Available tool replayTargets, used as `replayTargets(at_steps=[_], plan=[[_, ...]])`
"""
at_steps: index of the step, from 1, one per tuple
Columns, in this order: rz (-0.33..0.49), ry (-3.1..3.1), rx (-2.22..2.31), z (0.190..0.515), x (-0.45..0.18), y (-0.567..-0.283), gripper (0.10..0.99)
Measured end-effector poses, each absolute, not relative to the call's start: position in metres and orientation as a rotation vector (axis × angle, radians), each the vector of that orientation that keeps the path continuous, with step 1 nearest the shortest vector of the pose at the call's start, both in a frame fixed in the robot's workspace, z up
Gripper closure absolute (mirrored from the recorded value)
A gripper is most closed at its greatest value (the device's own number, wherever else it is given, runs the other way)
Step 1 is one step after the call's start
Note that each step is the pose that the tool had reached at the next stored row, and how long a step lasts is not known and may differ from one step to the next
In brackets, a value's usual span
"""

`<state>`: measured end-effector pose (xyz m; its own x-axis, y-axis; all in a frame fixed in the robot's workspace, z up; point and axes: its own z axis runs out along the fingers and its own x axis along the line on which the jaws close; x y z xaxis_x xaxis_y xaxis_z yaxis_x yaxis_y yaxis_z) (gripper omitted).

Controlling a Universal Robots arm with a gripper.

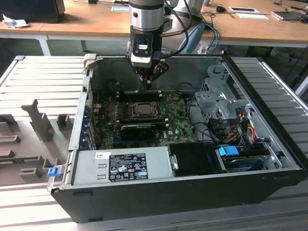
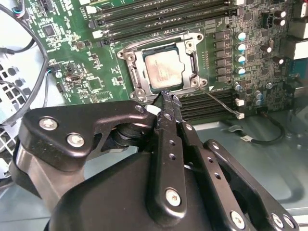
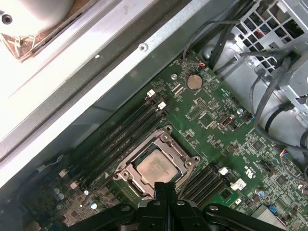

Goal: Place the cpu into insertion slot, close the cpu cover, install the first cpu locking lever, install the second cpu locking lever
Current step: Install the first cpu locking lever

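Observation:
The cpu, pale silvery-beige, lies flat in the insertion slot on the green board. The cpu cover, a thin silvery frame, lies down around the chip, whose face shows through its window. A thin metal lever runs along one side of the socket. My gripper is shut with nothing between its fingers. Its tips hover over the socket, well above the board.
The open computer case has a grey power-supply box at the front, a black expansion card just in front of the socket, and a drive cage with cables at the exterior view's right. Memory slots flank the socket.

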<state>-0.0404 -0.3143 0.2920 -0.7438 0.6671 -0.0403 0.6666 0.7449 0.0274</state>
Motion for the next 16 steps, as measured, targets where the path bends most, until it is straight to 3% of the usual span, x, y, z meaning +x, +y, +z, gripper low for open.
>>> replayTargets(at_steps=[16], plan=[[0.023,2.963,0.893,0.2920,-0.0405,-0.3143,0.980]])
